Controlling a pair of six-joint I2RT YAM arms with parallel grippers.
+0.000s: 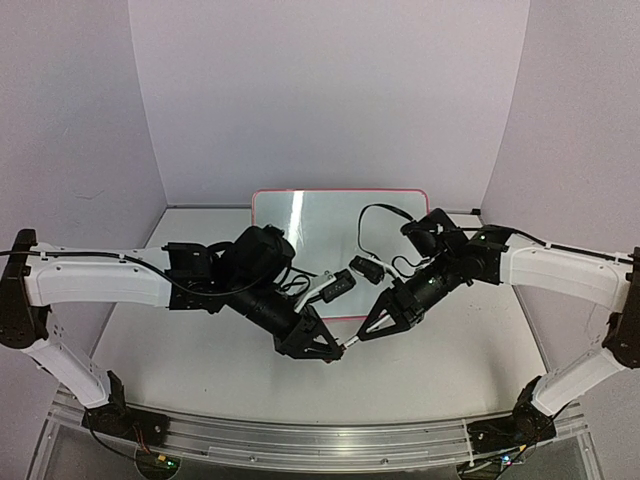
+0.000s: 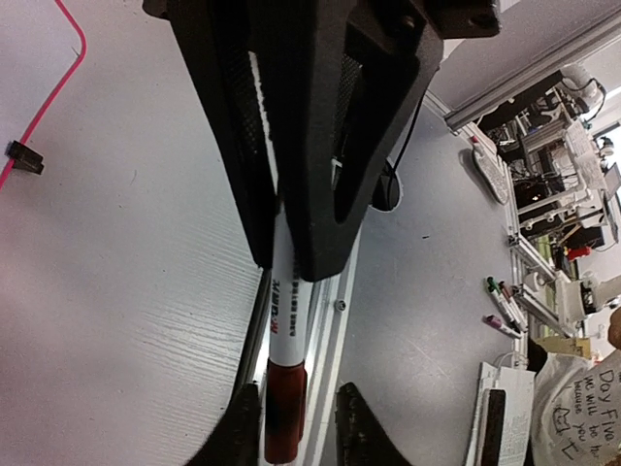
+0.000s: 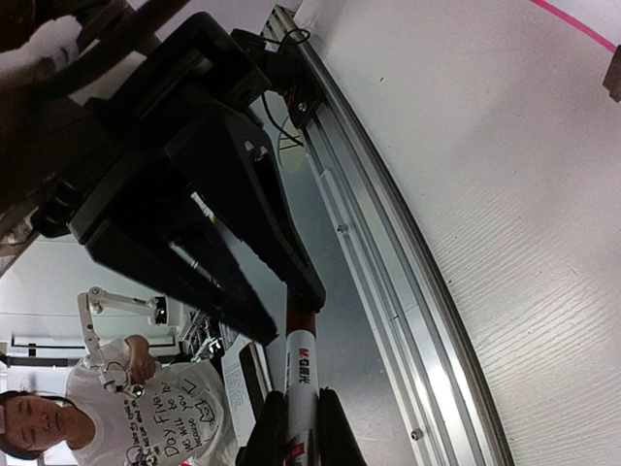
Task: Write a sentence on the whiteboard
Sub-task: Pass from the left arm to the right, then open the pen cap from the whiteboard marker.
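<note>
The whiteboard (image 1: 340, 228), white with a pink frame, lies flat at the back middle of the table. Its frame corner (image 2: 60, 85) and a black clip foot (image 2: 24, 155) show in the left wrist view, and its frame (image 3: 572, 21) in the right wrist view. In front of it both grippers meet tip to tip over the table. My right gripper (image 1: 364, 334) (image 3: 299, 439) is shut on the white barrel of a marker (image 3: 301, 374). The marker's red cap (image 2: 284, 408) sits between the fingers of my left gripper (image 1: 342, 347) (image 2: 298, 429), which stand open with a gap beside the cap.
An aluminium rail (image 1: 300, 435) (image 3: 388, 243) runs along the table's front edge just below the grippers. Beyond that edge are loose markers (image 2: 500, 306) and a person in a white lettered T-shirt (image 3: 146, 413). Grey walls enclose the table on three sides.
</note>
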